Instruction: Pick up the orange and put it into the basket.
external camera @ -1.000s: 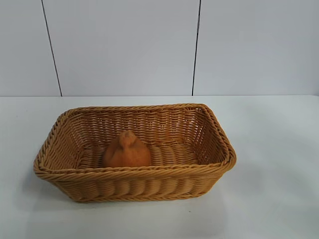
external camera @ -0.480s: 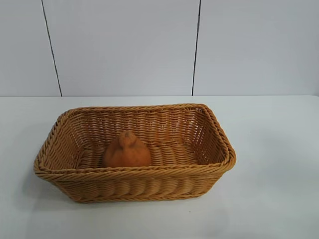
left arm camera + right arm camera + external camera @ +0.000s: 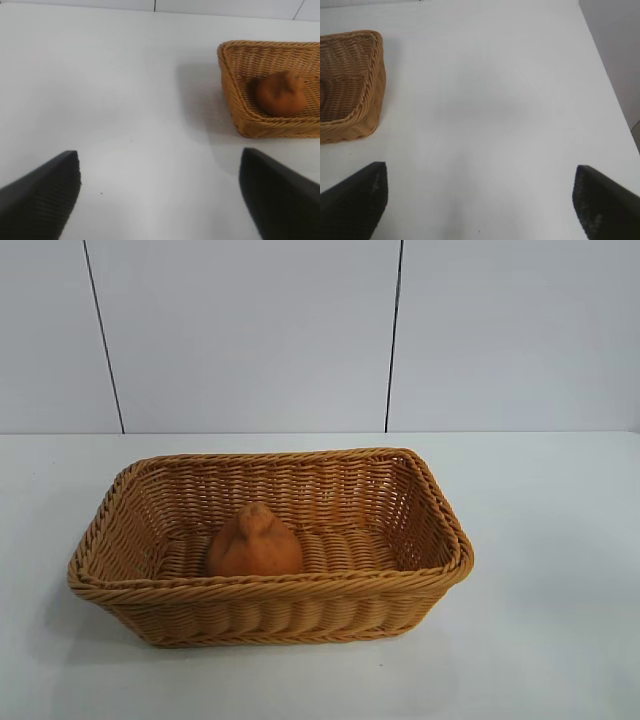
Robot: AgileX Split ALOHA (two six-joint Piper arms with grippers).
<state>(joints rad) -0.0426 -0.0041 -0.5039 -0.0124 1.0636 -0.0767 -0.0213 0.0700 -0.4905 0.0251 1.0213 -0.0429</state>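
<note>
One lumpy dull-orange orange [image 3: 255, 542] with a knob on top sits inside one big tan woven wicker basket [image 3: 270, 610] on the white table [image 3: 550, 570]; no writing shows anywhere; the left gripper [image 3: 160, 192] and right gripper [image 3: 480, 200] both hang over bare table, fingers spread wide, holding nothing.

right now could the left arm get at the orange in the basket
Probably yes. The left gripper is open over bare table, nothing lies between it and the basket, and the orange sits uncovered inside. It would need to come in over the rim.
</note>
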